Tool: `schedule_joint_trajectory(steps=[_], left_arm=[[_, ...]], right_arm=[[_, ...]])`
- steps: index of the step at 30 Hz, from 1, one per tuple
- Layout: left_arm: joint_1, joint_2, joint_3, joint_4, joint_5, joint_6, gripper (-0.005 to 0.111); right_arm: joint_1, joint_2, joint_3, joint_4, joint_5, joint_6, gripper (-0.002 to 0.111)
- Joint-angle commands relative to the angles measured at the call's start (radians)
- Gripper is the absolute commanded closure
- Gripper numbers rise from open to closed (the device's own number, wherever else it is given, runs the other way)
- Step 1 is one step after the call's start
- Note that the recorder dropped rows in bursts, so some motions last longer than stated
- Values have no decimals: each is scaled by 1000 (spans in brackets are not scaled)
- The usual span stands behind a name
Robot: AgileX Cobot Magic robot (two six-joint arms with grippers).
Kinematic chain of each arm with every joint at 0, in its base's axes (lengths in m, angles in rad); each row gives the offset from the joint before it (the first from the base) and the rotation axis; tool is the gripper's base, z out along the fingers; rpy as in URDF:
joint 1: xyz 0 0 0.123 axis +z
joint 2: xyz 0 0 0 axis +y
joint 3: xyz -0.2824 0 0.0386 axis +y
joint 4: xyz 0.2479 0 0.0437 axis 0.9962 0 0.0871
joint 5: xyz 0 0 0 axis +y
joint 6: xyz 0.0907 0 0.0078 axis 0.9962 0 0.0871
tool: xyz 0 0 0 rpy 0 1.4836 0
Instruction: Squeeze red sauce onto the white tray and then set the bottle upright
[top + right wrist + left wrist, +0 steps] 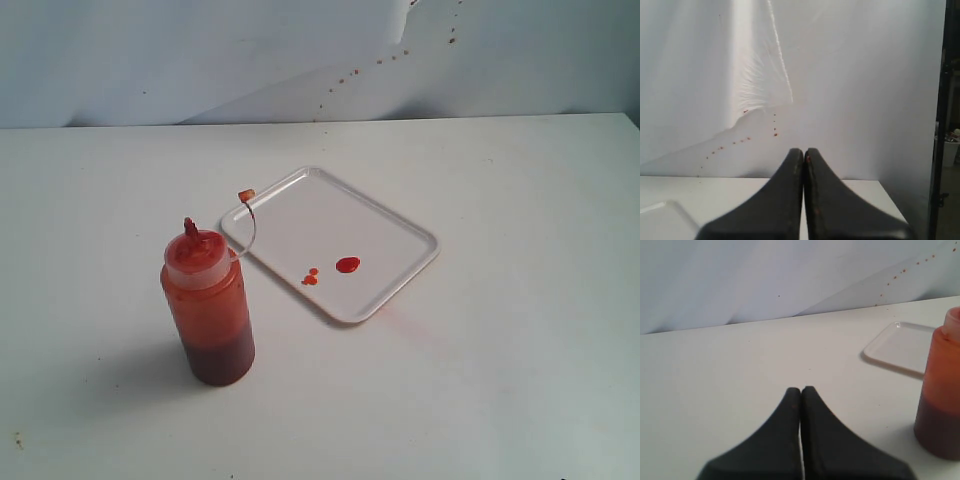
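Bottle upright on the white tabletop (500,380) beside the sauced tray.

The white tray (375,225) lies flat, turned at an angle. The bottle (210,320) stands just off its near-left corner, nozzle up, dark sauce filling its lower part. The left end effector (800,395) is closed tight on nothing, close to the bottle but not touching it; the right end effector (804,155) is likewise pressed together and empty. Red sauce (347,264) sits on the tray as one round blob with smaller drops beside it. The tethered tip cap (246,195) hangs over the tray's rim.

Fingers (782,432) together, bottle (941,390) nr tray (900,346)
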Motion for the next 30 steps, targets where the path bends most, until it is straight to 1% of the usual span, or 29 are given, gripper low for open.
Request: schedule_joint_trajectory(steps=[1,3,5,6,8,10,11,12,13,15,16,19,25,28,30], left_arm=[[2,-3,5,-10,-5,6,107],[2,-3,5,-10,-5,6,107],[2,-3,5,-10,-5,6,107],[2,-3,5,-10,-5,6,107],[2,-3,5,-10,-5,6,107],[2,-3,5,-10,-5,6,107],[2,-3,5,-10,-5,6,107],[2,-3,5,-10,-5,8,107],[2,-3,5,-10,-5,8,107],[2,-3,5,-10,-5,8,107],[2,-3,5,-10,-5,8,107],[2,-3,5,-10,-5,8,107],[2,-3,5,-10,-5,8,107],[2,-3,5,-10,-5,8,107],[2,-3,5,-10,-5,8,107]], right_arm=[[-11,-5,6,-32,26,-5,108],[-11,-5,6,-37,43,-3,108],[-11,-5,6,-161,54,114,108],[-11,-5,6,-303,54,255,108],[-11,-5,6,-635,41,611,108],[-11,-7,6,-1011,28,1006,108],[-11,-7,6,-1282,28,1250,108],[-11,-7,6,-1384,28,1348,108],[-11,-7,11,-1517,28,1493,108],[-11,-7,38,-1587,7,1541,108],[-11,-7,56,-1587,-13,1541,108],[-11,-7,148,-1557,-186,1539,108],[-11,-7,148,-1567,-144,1535,108],[-7,-12,148,-1567,-126,1480,108],[17,-22,148,-1567,-94,1444,108]])
